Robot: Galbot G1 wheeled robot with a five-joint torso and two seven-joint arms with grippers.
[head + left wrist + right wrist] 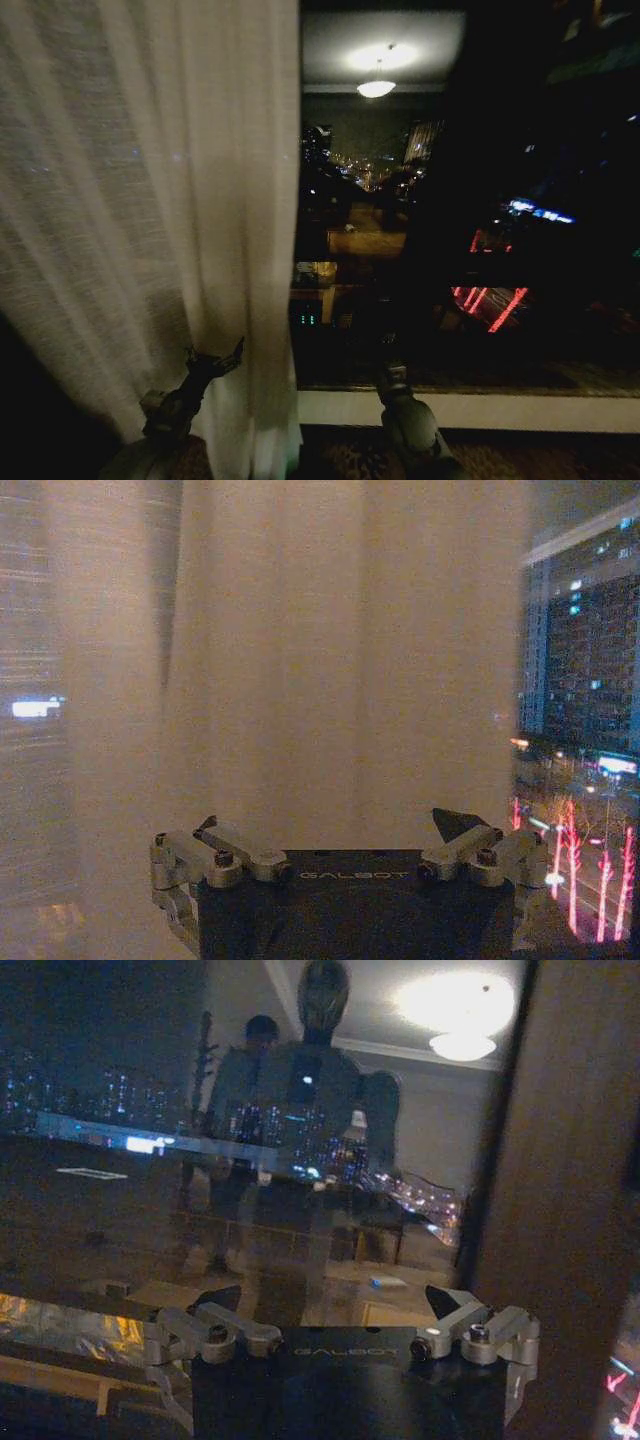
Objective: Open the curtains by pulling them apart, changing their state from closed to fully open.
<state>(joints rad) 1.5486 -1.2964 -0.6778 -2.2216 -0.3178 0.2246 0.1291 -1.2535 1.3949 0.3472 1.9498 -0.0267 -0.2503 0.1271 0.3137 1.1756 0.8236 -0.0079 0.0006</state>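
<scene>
One sheer off-white curtain point(150, 200) hangs in pleats over the left half of the window, its inner edge near the middle of the head view. My left gripper point(213, 352) is raised low in front of this panel, close to its inner edge. In the left wrist view the left gripper point(335, 830) stands open and the curtain point(330, 670) hangs just ahead of its fingertips, with no fabric between them. My right gripper point(388, 372) is held low before the bare glass; in its wrist view the right gripper point(330, 1305) is open and holds nothing.
The uncovered window glass point(450, 250) shows the night city and a reflected ceiling lamp point(377, 88). A white sill point(470, 410) runs under the glass just beyond my right gripper. A dark brown vertical band point(580, 1210) stands beside the glass in the right wrist view.
</scene>
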